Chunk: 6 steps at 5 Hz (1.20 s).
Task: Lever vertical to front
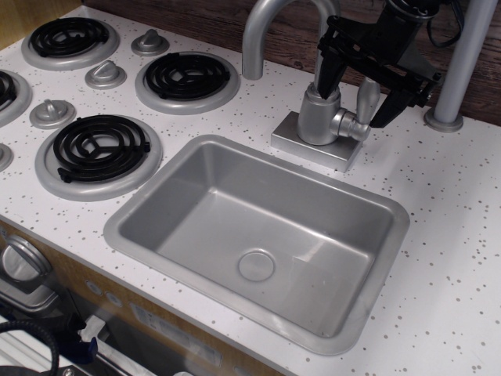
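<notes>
fingers (362,84) spread wide, straddling 1 upright lever (367,98) | 1 sink (149,205) | 5 knobs (106,75)

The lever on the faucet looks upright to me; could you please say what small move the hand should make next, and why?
Probably close the hand on the lever. The lever stands upright on its stub beside the faucet body, and the open fingers seem to straddle it without clearly gripping, so pulling forward now might slip.

Black pincer (358,90) open, fingers straddling upright lever (367,95) on faucet body (321,113) behind sink (258,235).
</notes>
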Motion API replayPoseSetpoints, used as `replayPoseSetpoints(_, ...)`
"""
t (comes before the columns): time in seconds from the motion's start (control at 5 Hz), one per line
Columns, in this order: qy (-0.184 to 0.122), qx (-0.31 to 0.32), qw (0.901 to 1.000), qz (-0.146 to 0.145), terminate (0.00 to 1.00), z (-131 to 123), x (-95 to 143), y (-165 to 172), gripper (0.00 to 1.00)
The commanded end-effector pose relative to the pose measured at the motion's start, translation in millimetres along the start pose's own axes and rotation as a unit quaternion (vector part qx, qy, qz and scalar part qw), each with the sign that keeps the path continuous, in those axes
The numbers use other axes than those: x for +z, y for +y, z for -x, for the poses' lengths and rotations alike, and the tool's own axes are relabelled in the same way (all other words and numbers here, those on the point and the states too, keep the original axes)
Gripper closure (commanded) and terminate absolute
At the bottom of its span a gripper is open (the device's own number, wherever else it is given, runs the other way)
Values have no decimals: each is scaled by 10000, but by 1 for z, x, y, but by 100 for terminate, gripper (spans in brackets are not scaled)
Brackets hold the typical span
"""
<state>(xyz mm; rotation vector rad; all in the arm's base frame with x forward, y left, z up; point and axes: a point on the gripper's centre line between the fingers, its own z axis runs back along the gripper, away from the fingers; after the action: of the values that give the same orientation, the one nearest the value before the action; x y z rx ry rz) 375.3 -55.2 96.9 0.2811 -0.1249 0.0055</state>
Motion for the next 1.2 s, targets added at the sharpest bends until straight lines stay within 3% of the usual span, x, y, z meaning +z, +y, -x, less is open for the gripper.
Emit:
replayPoseSetpoints(0.0, 0, 0, 10000, 0, 0, 0, 0, 0, 0)
replayPoseSetpoints(0.6, -642, -277, 9975, 55, 0, -35, 17, -3, 0)
replayPoseSetpoints(1.0, -647, -397, 9971, 93, 0, -43, 8, -5, 0)
